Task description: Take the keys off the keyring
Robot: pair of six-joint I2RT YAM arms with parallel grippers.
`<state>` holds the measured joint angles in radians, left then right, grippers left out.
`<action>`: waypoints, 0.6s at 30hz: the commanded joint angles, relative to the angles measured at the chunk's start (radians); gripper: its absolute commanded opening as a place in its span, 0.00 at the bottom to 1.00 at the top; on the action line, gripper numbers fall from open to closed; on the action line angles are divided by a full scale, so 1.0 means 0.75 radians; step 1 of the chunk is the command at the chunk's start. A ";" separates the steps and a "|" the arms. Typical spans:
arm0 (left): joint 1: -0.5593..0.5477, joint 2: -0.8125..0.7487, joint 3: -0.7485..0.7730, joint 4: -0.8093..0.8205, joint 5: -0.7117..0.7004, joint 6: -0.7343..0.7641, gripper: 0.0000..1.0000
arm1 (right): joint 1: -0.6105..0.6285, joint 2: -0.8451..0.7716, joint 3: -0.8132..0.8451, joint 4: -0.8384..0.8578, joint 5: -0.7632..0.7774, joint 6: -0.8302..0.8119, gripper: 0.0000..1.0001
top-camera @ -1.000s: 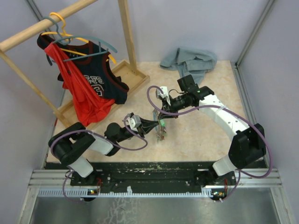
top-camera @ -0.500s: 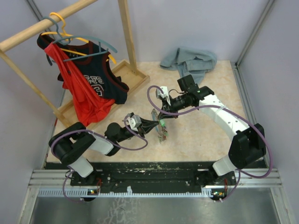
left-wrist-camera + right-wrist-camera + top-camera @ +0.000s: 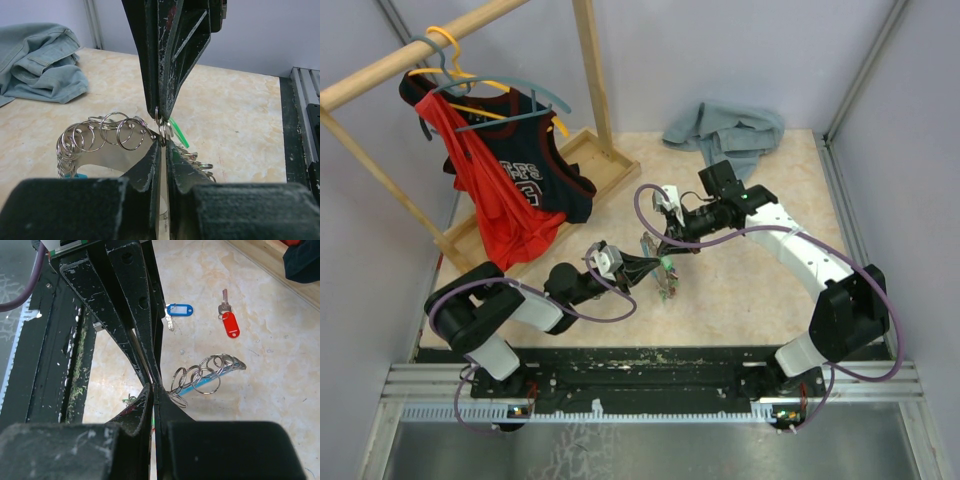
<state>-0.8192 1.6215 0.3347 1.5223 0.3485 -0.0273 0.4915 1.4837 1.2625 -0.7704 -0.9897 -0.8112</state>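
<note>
- The left jaws are closed to a thin slit, and their tips pinch the wire of the keyring (image 3: pixel 107 133) from below.
- The right jaws are fully closed. They come in from the opposite side, tip to tip with the left ones, and nip a small loop of the same bunch.
- The keyring hangs between the two, lifted off the surface (image 3: pixel 240 115) near its middle. It is a curved silvery band strung with many small split rings.
- A green tag (image 3: pixel 178 133) pokes out of the bunch just beside the meeting tips.
- Two keys lie loose on the surface below, near each other but apart: a blue-tagged key (image 3: pixel 179 310) and a red-tagged key (image 3: pixel 229 324).
- A crumpled denim garment (image 3: pixel 40 65) lies at the far edge, well apart from the bunch.
- A wooden rack (image 3: pixel 588 80) stands far left, with a red jersey (image 3: pixel 495 205) and a dark one on hangers.
</note>
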 commanded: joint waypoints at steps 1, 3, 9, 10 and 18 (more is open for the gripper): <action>0.001 0.010 0.031 0.357 -0.021 -0.017 0.13 | 0.023 -0.017 0.020 0.049 -0.073 -0.011 0.00; 0.000 0.010 0.030 0.357 -0.023 -0.019 0.14 | 0.027 -0.015 0.020 0.048 -0.071 -0.011 0.00; 0.000 0.008 0.027 0.357 -0.023 -0.017 0.08 | 0.027 -0.015 0.022 0.049 -0.069 -0.012 0.00; 0.000 0.009 0.028 0.357 -0.023 -0.017 0.02 | 0.028 -0.015 0.022 0.049 -0.068 -0.013 0.00; -0.001 -0.005 0.021 0.356 -0.030 -0.015 0.00 | 0.030 -0.017 0.020 0.062 -0.031 0.007 0.00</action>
<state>-0.8196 1.6215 0.3347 1.5223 0.3416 -0.0299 0.5018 1.4837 1.2625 -0.7639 -0.9840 -0.8108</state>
